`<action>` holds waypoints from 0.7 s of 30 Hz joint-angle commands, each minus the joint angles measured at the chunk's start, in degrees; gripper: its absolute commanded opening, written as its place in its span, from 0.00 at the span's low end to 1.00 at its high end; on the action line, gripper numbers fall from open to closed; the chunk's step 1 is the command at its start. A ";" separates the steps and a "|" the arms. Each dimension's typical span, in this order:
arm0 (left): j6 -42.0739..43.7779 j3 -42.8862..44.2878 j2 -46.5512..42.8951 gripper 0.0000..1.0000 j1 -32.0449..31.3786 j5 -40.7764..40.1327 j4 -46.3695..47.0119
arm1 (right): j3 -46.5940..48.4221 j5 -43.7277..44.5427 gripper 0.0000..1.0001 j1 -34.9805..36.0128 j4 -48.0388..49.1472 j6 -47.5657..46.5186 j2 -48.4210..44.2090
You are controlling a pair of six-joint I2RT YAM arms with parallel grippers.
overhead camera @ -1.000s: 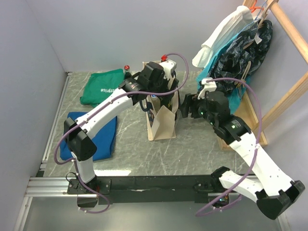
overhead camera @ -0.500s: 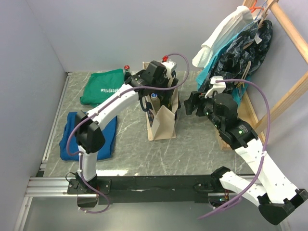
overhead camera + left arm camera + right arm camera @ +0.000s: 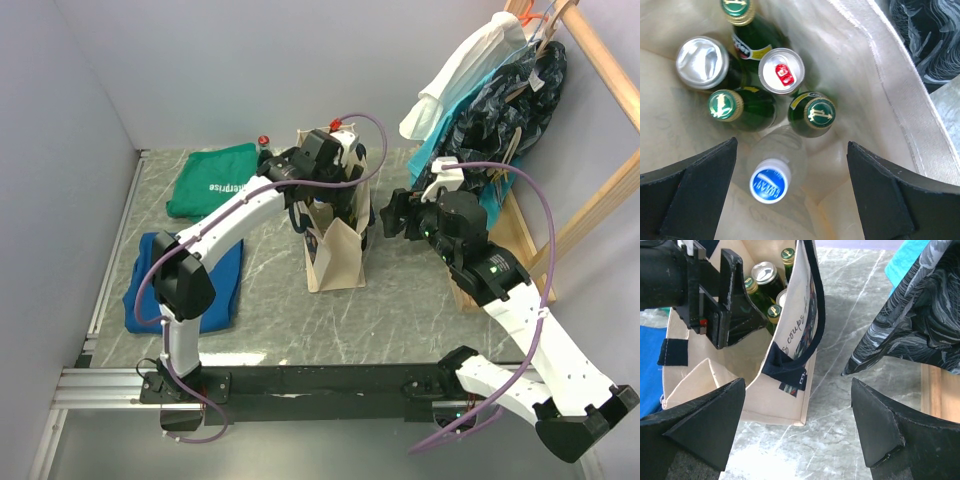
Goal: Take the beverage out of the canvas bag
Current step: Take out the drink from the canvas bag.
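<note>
Because the drinks stood packed together at the bottom of the canvas bag, each had to be taken by its neck or top. The left gripper hung in the bag's mouth with its fingers spread wide and nothing between them. Right below that gap stood a water bottle of clear plastic with a ribbed blue cap. It was probably light, a little squashy and smooth, so a hold just under the cap looked safest. Around it crowded green glass bottles with crimped metal caps, likely heavier, hard, slippery and breakable, and two cans with flat silver tops. The bag was soft cream cloth with limp walls that might sag or lift with the bottle. The right gripper was also spread and empty, beside the bag's navy handle, above the marbled grey surface.
</note>
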 commanded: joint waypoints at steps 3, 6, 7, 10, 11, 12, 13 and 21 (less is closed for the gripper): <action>-0.72 -1.22 -5.13 0.96 0.14 -5.75 -1.52 | 0.96 -1.23 0.92 0.26 1.83 0.91 -0.15; -1.34 -1.93 -6.01 0.96 0.14 -6.72 -2.22 | 1.13 -1.32 0.92 0.26 1.65 0.91 0.12; -1.60 -2.36 -6.45 0.96 0.14 -6.81 -2.39 | 1.13 -1.32 0.92 0.26 1.56 0.91 0.29; -1.69 -3.59 -7.33 0.96 0.14 -6.64 -1.69 | 1.40 -1.58 0.92 0.26 1.56 1.00 0.55; -1.69 -3.68 -7.33 0.96 0.14 -6.63 -1.95 | 1.31 -1.58 0.92 0.26 1.56 1.00 0.56; -1.78 -3.60 -7.25 0.96 0.14 -6.55 -2.13 | 1.31 -1.67 0.92 0.26 1.56 1.09 0.56; -1.95 -3.60 -7.16 0.96 0.14 -6.20 -2.39 | 1.31 -1.75 0.92 0.17 1.56 1.09 0.64; -2.04 -5.53 -6.98 0.96 0.14 -4.88 -1.26 | 1.05 -1.76 0.91 0.26 1.30 1.62 0.20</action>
